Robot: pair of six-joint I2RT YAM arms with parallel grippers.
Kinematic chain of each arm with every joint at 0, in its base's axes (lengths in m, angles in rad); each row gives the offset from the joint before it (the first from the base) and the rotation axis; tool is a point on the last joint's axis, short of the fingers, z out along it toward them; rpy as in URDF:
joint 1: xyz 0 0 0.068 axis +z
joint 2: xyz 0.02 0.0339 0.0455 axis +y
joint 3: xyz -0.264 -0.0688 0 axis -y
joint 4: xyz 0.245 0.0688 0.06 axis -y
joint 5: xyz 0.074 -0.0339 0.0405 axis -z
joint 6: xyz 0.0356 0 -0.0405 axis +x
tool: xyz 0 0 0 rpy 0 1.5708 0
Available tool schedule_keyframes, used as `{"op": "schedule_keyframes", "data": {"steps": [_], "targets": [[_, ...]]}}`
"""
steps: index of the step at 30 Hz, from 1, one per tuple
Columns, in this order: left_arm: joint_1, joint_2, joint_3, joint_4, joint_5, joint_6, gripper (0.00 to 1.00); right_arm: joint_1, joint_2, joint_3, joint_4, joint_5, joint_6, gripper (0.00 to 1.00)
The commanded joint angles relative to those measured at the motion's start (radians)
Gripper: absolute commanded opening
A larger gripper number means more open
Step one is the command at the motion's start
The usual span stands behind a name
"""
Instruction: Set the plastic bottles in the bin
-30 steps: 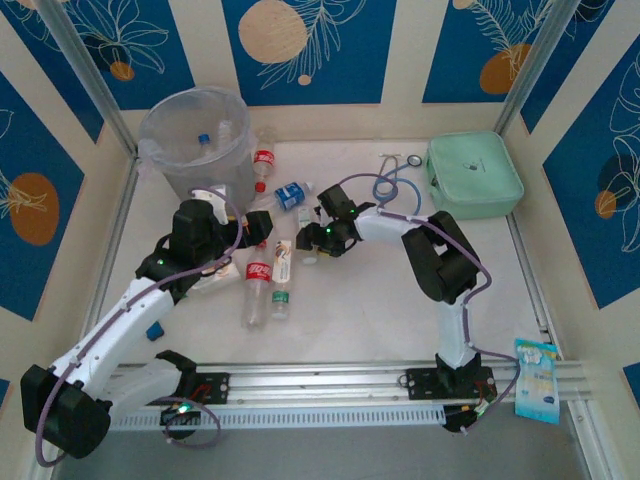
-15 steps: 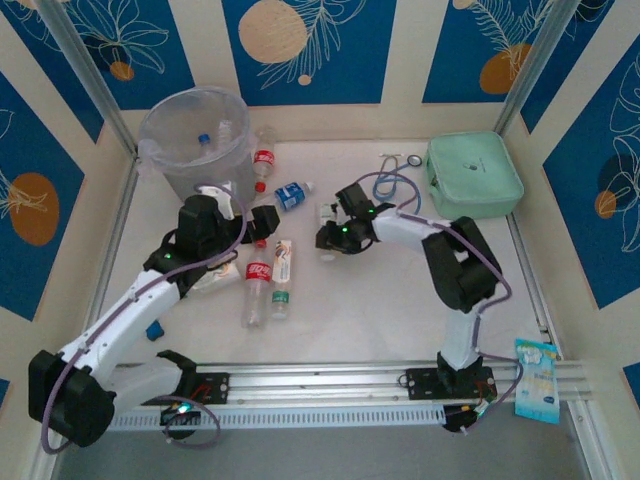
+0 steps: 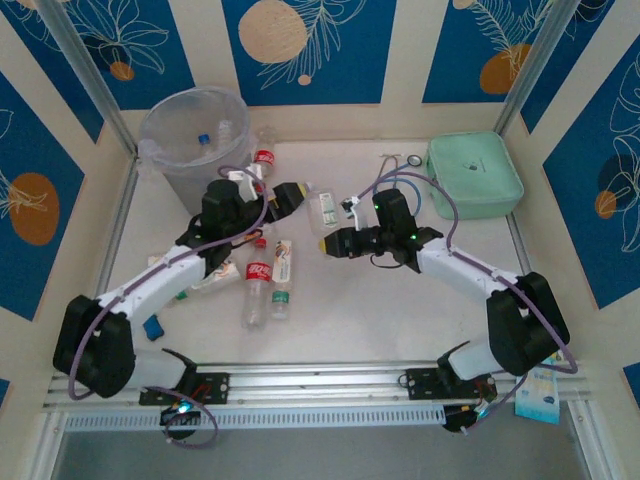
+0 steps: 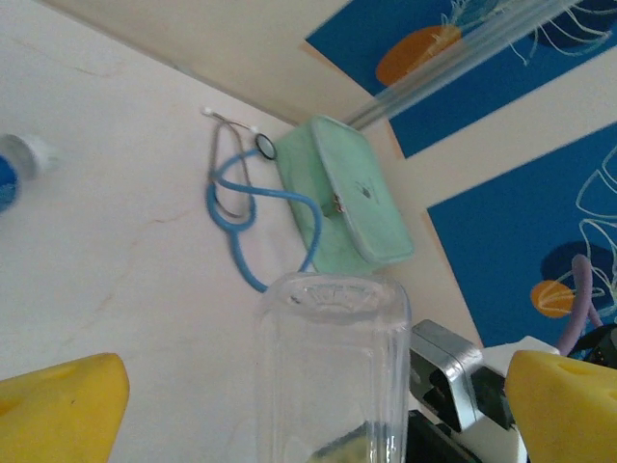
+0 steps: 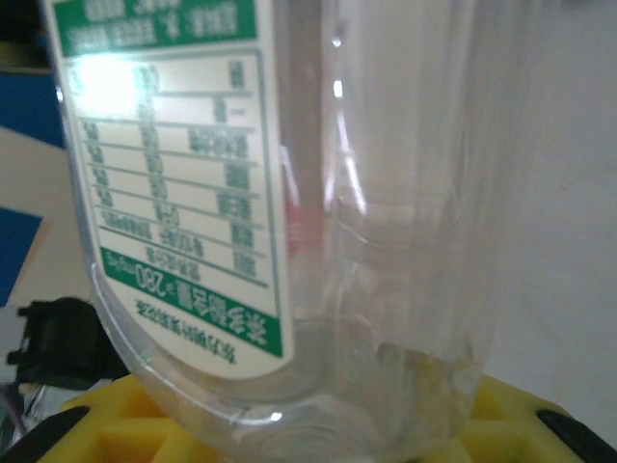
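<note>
right pincer (image 5: 313, 429): clenched on the green-label bottle (image 3: 324, 210). in the wrist view the clear bottle wall sits against the yellow pads (image 5: 106, 420), with the green-and-white label turned toward the camera.

position, top view: the green-label bottle is over the middle of the tabletop (image 3: 400, 310), between the two arms and well to the right of the bin (image 3: 165, 150).

left pincer (image 4: 313, 415): released. its yellow fingers (image 4: 58, 405) are spread wide on either side of the same bottle's base and do not touch it. the base faces the left wrist camera.

bin: back left corner, upright. inside are a blue-capped bottle (image 3: 203, 138) and a second clear bottle (image 3: 226, 130).

bottles outside the bin:
- upper red-label bottle (image 3: 263, 157), just beside the bin's right wall.
- lower red-label bottle (image 3: 257, 285), lying in front of the left arm.
- orange-label bottle (image 3: 280, 298) with a green band, just beside the lower red-label bottle; cannot tell if they touch.
- half-hidden bottle (image 3: 215, 278), partly under the left forearm.
- blue-label bottle (image 4: 8, 178), at the left edge of the left wrist view, lying on the tabletop.

other items: mint-green case (image 3: 475, 175) at back right, with the stethoscope (image 3: 392, 180) just beside its left edge.
</note>
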Motion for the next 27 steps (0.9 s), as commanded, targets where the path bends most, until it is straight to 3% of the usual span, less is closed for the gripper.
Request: {"op": "schedule_keyframes", "data": {"steps": [1,7,11,14,17,18,21,24,27], "targets": [[-0.052,0.045,0.054,0.088,0.047,-0.023,1.0,0.02,-0.026,-0.009,0.059,-0.106,-0.045,0.0],[-0.086,0.103,0.059,0.098,0.01,-0.02,1.0,0.041,-0.055,-0.039,0.129,-0.109,-0.039,0.0],[-0.09,0.117,0.062,0.113,0.01,-0.03,0.69,0.044,-0.044,-0.048,0.131,-0.099,-0.033,0.0],[-0.092,0.117,0.066,0.084,0.0,-0.013,0.56,0.042,-0.039,-0.057,0.133,-0.091,-0.027,0.0],[-0.092,0.112,0.068,0.057,-0.014,0.006,0.5,0.039,-0.032,-0.064,0.131,-0.085,-0.017,0.0],[-0.092,0.11,0.07,0.049,-0.019,0.015,0.48,0.039,-0.03,-0.065,0.131,-0.078,-0.013,0.09],[-0.092,0.11,0.098,0.002,-0.023,0.047,0.44,0.03,-0.033,-0.067,0.113,-0.052,-0.011,0.6],[-0.091,0.1,0.145,-0.056,-0.036,0.092,0.4,0.003,-0.055,-0.06,0.063,-0.022,-0.024,0.98],[-0.081,0.082,0.221,-0.142,-0.068,0.161,0.34,-0.047,-0.096,-0.056,0.013,0.002,-0.031,0.99]]}}
